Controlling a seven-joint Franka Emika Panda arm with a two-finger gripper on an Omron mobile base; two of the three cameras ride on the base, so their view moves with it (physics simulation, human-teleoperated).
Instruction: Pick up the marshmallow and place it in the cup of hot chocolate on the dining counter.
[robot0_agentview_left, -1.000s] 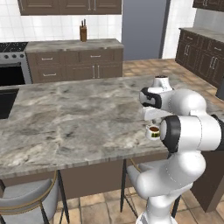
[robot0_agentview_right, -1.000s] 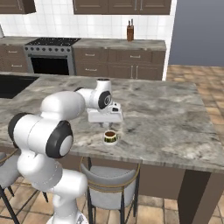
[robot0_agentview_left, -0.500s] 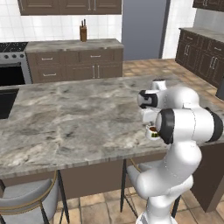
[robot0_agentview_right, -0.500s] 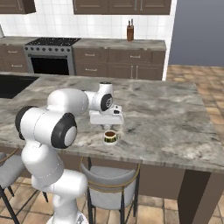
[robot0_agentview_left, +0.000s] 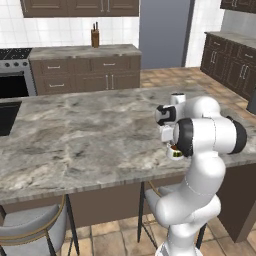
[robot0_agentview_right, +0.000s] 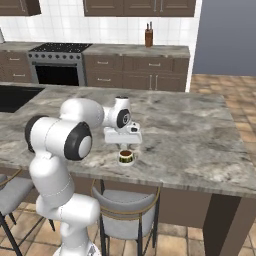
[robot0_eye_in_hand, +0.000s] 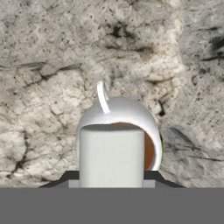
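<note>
White marshmallow (robot0_eye_in_hand: 112, 155) pinched in the hand (robot0_eye_in_hand: 112, 183), hiding much of the cup (robot0_eye_in_hand: 151, 131), fingertips barely visible

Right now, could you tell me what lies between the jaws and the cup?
Only the marshmallow, held in the shut jaws directly over the cup in the hand view.

A knife block (robot0_agentview_left: 95, 38) stands on the far wall counter (robot0_agentview_left: 82, 51), near its right end. The stove (robot0_agentview_right: 59, 64) is at the far left. Two stools (robot0_agentview_right: 126, 209) (robot0_agentview_left: 30, 231) stand on the near side, on the tiled floor (robot0_agentview_right: 220, 85).
</note>
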